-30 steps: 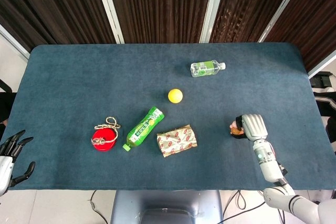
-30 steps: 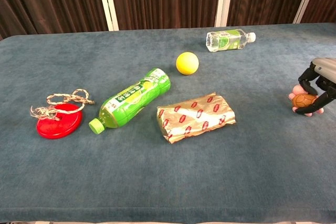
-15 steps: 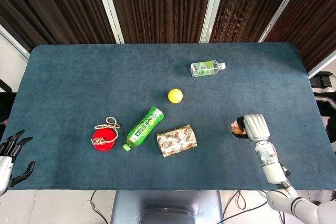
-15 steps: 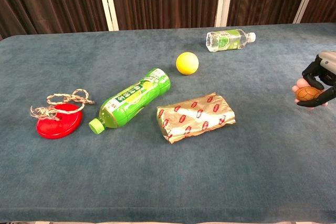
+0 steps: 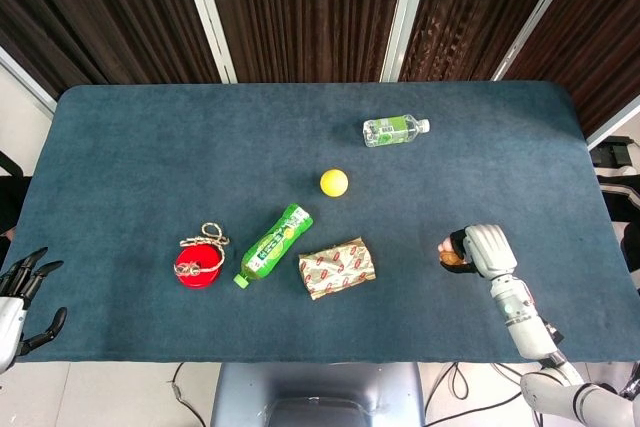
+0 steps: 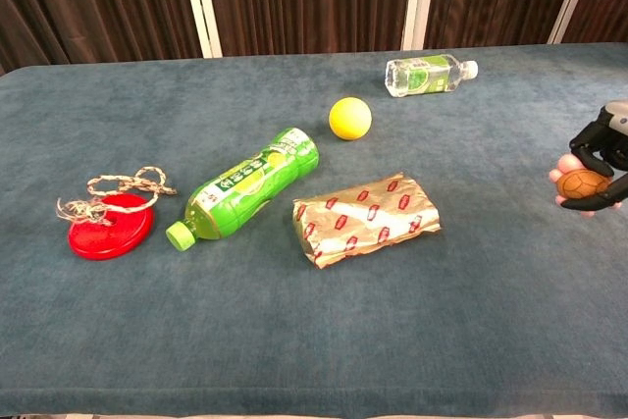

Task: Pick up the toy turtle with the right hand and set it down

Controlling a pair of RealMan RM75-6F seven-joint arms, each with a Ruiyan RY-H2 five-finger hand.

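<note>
Since a second ago your right hand has drawn back toward the near edge, carrying the toy turtle with it; nothing else on the table has shifted. Your fingers are curled around the turtle, which seems to sit clear of the cloth in the chest view, though the frame edge cuts that off. Well to its left lies the foil snack packet, then the green bottle on its side and the red disc with a rope knot. Farther back sit the yellow ball and the clear bottle. Your left hand hangs at the near left corner, fingers spread, holding nothing.
</note>
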